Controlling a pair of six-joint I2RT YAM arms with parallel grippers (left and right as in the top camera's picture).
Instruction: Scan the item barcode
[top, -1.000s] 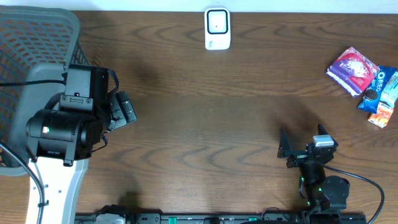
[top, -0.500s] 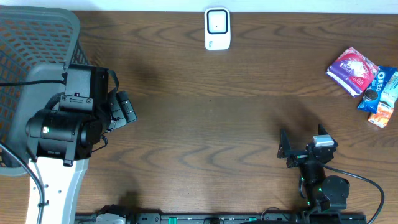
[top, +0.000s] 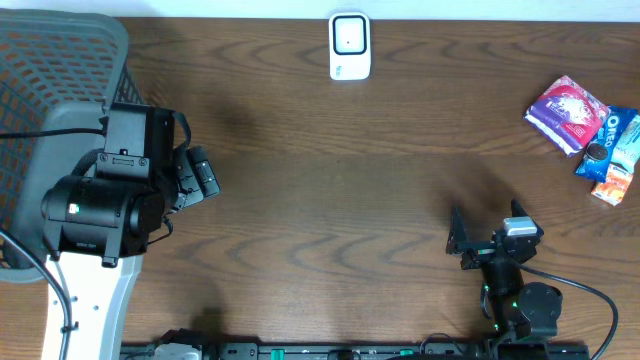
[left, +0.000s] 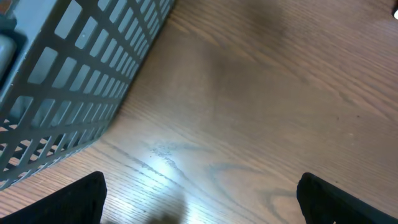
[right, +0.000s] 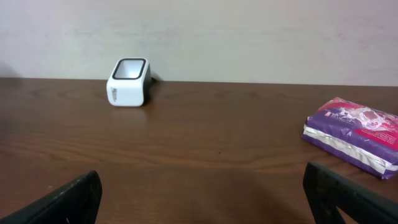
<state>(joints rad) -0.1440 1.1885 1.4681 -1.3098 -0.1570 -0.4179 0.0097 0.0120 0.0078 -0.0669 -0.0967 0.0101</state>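
Purple snack pack (right: 351, 132) lying flat, pale side seam; white scanner (right: 129, 84) upright, dark-rimmed window.

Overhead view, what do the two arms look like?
Left arm: bulky black housings on a white link, black cable, tiny green light. Right arm: black, grey camera block, green lights, looping black cable. The left gripper and right gripper are black.

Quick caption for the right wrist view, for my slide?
Open right claw faces white scanner and purple packet on the wooden table.
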